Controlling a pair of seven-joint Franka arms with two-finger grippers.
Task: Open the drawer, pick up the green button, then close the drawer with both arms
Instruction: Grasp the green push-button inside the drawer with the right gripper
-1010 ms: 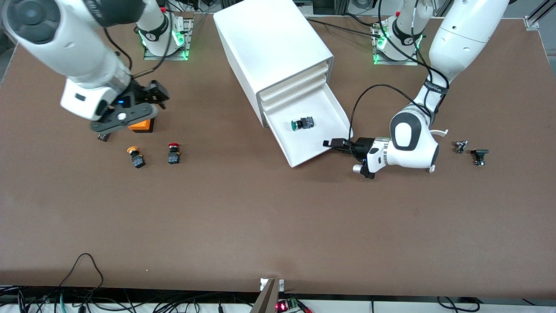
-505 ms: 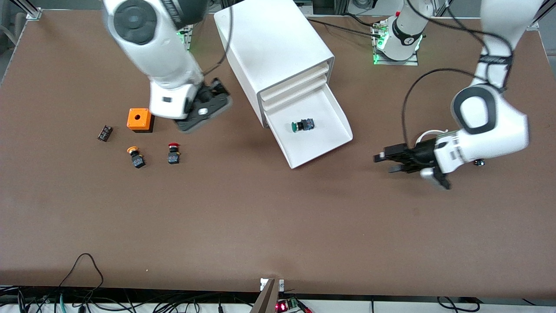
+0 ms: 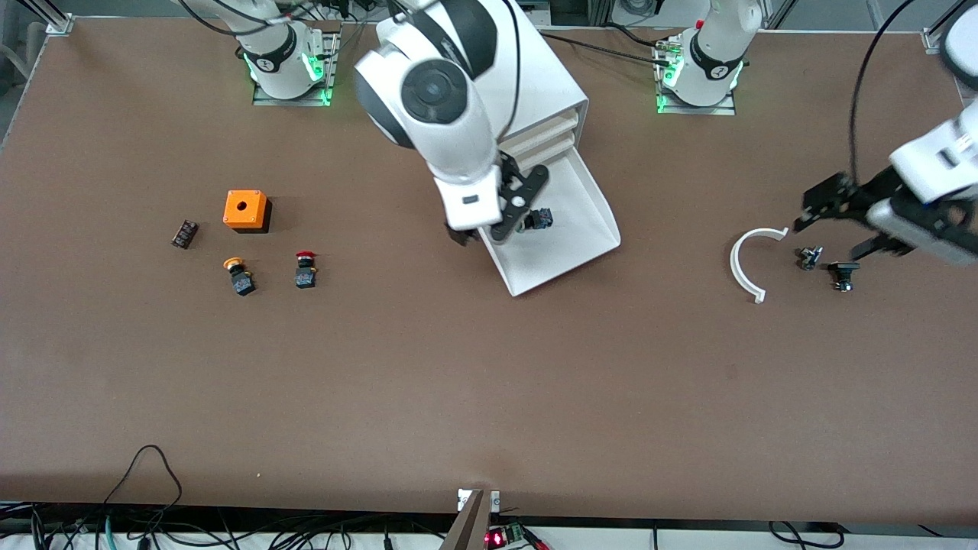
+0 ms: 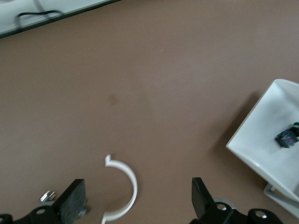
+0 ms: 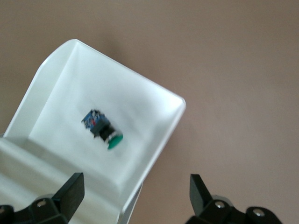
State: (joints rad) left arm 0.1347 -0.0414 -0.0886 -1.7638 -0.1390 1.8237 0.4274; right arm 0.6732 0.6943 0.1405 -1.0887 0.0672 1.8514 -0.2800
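The white cabinet [image 3: 554, 84] has its lowest drawer [image 3: 584, 229] pulled out. The green-capped button [image 3: 539, 219] lies on its side in the drawer, partly hidden by my right gripper in the front view. It shows plainly in the right wrist view [image 5: 103, 128], and smaller in the left wrist view [image 4: 287, 138]. My right gripper [image 3: 493, 229] hangs open and empty over the drawer's side wall [image 5: 161, 135]. My left gripper [image 3: 837, 225] is open and empty, in the air over small parts at the left arm's end.
A white curved strip [image 3: 745, 263] and two small dark parts [image 3: 810, 257] [image 3: 843, 273] lie under the left gripper. At the right arm's end are an orange box [image 3: 246, 210], a small dark block [image 3: 184, 233], a yellow-orange-capped button [image 3: 239, 275] and a red-capped button [image 3: 306, 269].
My right arm swung from the orange box over to the open drawer. My left gripper left the drawer's front corner and rose away toward the left arm's end. The drawer stayed open.
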